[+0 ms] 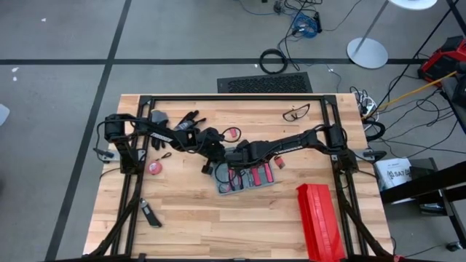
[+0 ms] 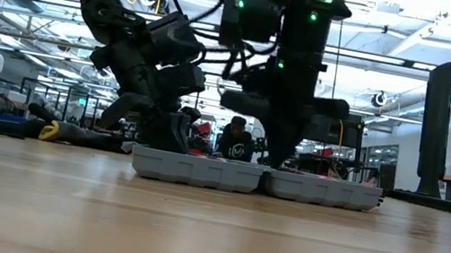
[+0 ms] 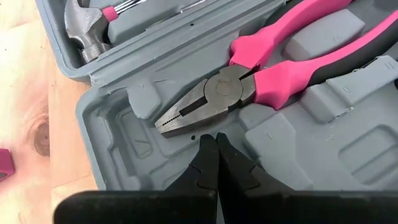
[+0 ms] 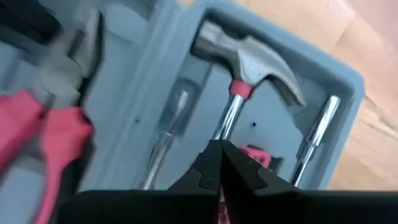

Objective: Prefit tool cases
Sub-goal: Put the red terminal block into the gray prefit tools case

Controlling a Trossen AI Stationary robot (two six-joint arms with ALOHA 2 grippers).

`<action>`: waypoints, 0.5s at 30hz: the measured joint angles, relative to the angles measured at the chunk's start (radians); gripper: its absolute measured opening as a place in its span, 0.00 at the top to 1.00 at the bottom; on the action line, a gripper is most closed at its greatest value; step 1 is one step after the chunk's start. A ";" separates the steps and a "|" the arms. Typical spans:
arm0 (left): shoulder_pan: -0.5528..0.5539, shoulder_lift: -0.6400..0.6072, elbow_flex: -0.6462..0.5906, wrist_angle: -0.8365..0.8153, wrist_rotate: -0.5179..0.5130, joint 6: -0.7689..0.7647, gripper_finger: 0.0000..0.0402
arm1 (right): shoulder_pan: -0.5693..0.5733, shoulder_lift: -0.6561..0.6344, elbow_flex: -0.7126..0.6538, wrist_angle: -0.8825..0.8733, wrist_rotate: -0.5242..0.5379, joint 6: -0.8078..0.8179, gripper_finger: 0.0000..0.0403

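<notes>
tool case (image 1: 247, 178): lying open mid-surface, both grey halves flat, just left of the red ribbed box (image 1: 320, 222)
inside: pink-handled pliers (image 3: 249, 81) sit in their slot, hammer (image 4: 249, 53) in the other half
left pincer (image 3: 216, 146): tips pressed together, right over the tray near the pliers' nose
right pincer (image 4: 219, 158): tips together too, down over the hammer's shaft
surface (image 1: 218, 225): light wood, safety glasses (image 1: 295, 113) at the far edge

One open tool case (image 1: 244, 178), one red box (image 1: 320, 222), perhaps two gloves (image 1: 191, 121)
</notes>
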 joint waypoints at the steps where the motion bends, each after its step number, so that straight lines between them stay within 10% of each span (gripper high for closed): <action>1: 0.000 0.000 0.000 0.000 0.000 0.000 1.00 | 0.000 0.001 -0.008 -0.006 -0.002 0.000 1.00; 15: 0.000 0.000 0.000 -0.001 0.001 0.000 1.00 | 0.009 0.000 -0.008 0.020 -0.026 0.008 1.00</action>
